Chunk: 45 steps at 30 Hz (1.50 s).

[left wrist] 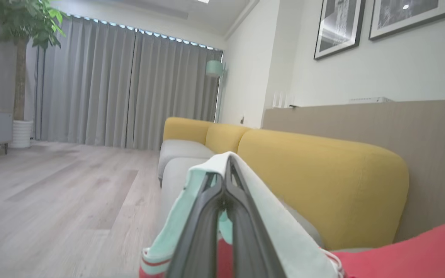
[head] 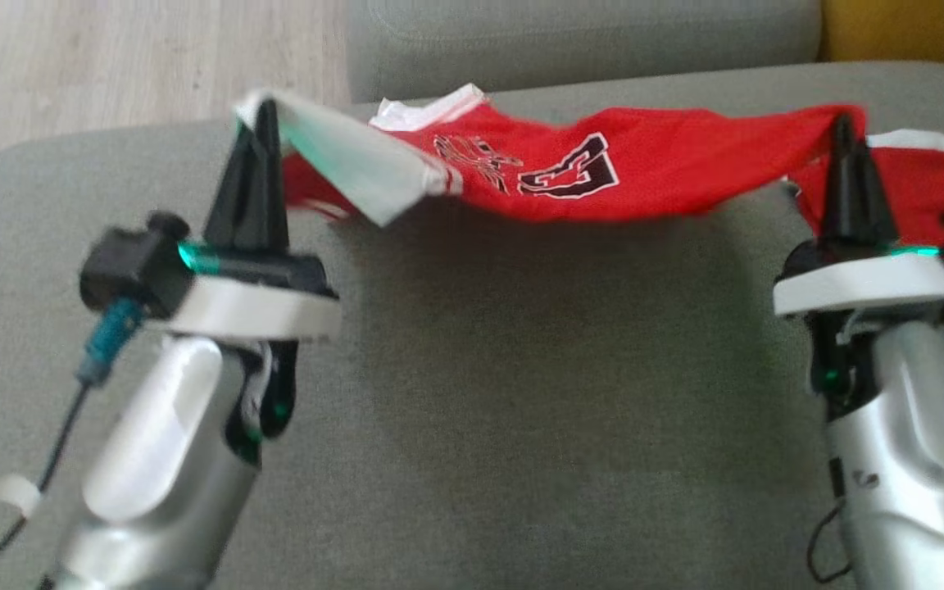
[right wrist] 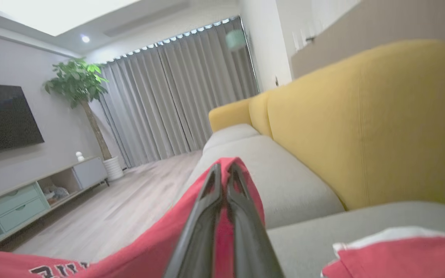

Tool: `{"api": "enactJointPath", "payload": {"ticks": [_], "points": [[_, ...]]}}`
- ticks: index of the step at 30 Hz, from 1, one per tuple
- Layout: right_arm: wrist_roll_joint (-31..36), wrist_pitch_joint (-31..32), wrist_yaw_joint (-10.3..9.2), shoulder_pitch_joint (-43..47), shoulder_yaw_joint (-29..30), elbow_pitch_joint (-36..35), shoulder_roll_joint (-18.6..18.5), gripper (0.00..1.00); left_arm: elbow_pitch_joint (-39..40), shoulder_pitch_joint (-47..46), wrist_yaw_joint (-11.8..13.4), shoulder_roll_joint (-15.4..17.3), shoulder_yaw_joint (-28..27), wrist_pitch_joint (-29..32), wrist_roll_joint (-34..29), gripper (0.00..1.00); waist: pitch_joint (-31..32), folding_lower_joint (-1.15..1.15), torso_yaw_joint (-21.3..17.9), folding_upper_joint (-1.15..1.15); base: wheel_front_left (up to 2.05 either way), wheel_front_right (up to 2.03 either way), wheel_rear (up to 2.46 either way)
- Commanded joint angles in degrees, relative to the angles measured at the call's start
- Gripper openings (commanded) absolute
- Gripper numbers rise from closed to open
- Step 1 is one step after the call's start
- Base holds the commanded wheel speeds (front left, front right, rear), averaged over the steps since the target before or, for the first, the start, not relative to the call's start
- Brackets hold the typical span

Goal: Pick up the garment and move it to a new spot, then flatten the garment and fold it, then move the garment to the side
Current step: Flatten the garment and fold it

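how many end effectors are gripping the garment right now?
2. The left end effector is shut on a white-trimmed corner of the garment; the right end effector is shut on its red edge.

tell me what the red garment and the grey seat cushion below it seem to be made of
Red garment: thin, soft fabric, probably a sports-jersey knit, matte; it sags and folds where it hangs, with a flat printed black-and-white logo.
Grey seat cushion: woven upholstery cloth, matte, with a fine flecked weave.
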State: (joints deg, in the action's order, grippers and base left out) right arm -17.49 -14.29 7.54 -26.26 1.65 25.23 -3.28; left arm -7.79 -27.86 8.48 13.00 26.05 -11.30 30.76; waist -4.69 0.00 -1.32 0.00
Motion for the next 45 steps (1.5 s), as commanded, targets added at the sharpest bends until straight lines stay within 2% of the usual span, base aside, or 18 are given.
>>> {"api": "enactJointPath", "payload": {"ticks": [1,8,14,20,25,27,30,33,36,41,43,45], "points": [[0.4,0.0,-0.05,-2.8,-1.6,-4.4,-0.9,0.00,2.6,-4.8,-0.4,1.9,-3.0,0.3,0.1,0.00,1.2,0.00,-0.2,0.00,0.00,0.00,0.00],[0.2,4.2,-0.05,-4.7,-1.5,-17.3,-3.2,0.00,8.6,-9.3,0.0,3.1,-6.5,0.2,1.3,0.00,4.3,0.00,-1.4,0.00,0.00,0.00,0.00],[-0.2,10.7,-0.05,-2.5,0.3,-29.3,-3.0,0.00,19.9,-7.8,3.2,3.8,-8.4,1.2,1.3,0.00,4.9,0.00,-2.1,0.00,0.00,0.00,0.00],[-0.6,16.8,-0.05,0.1,2.1,-37.9,-1.7,0.00,28.0,-7.7,5.4,6.1,-9.7,4.3,0.1,0.00,2.8,0.00,-2.3,0.00,0.00,0.00,0.00],[2.1,20.5,-0.05,-1.6,2.4,-40.5,-1.5,0.00,26.8,-11.6,4.5,9.5,-10.4,8.5,-0.3,0.00,-2.1,0.00,-2.5,0.00,0.00,0.00,0.00],[2.6,21.1,-0.05,-4.4,2.1,-39.4,-1.5,0.00,24.1,-13.7,3.6,10.0,-10.7,9.7,0.7,0.00,-4.9,0.00,-2.5,0.00,0.00,0.00,0.00],[2.3,21.5,-0.05,-10.7,1.1,-34.5,-2.2,0.00,17.3,-19.3,0.8,11.3,-10.8,10.6,1.2,0.00,-9.6,0.00,-2.3,0.00,0.00,0.00,0.00],[1.3,21.0,-0.05,-19.6,-0.3,-25.9,-3.9,0.00,7.9,-27.6,-3.1,13.2,-9.7,10.5,-0.4,0.00,-14.2,0.00,-2.0,0.00,0.00,0.00,0.00],[1.3,18.5,-0.05,-29.9,-2.1,-15.7,-6.0,0.00,-2.3,-37.3,-5.8,13.3,-9.1,9.1,-1.9,0.00,-17.9,0.00,-1.8,0.00,0.00,0.00,0.00],[-0.4,10.7,-0.05,-46.1,0.4,0.7,-5.8,0.00,-15.9,-52.0,-8.6,11.2,-8.3,3.4,-4.4,0.00,-21.6,0.00,-0.8,0.00,0.00,0.00,0.00],[1.9,7.3,-0.05,-49.8,-1.9,5.9,-7.4,0.00,-20.1,-55.7,-10.5,10.3,-7.3,1.2,-5.0,0.00,-22.2,0.00,-0.2,0.00,0.00,0.00,0.00],[2.9,4.5,-0.05,-51.5,-3.5,10.9,-8.3,0.00,-23.9,-57.5,-11.3,9.4,-6.8,-0.7,-5.4,0.00,-22.1,0.00,0.2,0.00,0.00,0.00,0.00]]}}
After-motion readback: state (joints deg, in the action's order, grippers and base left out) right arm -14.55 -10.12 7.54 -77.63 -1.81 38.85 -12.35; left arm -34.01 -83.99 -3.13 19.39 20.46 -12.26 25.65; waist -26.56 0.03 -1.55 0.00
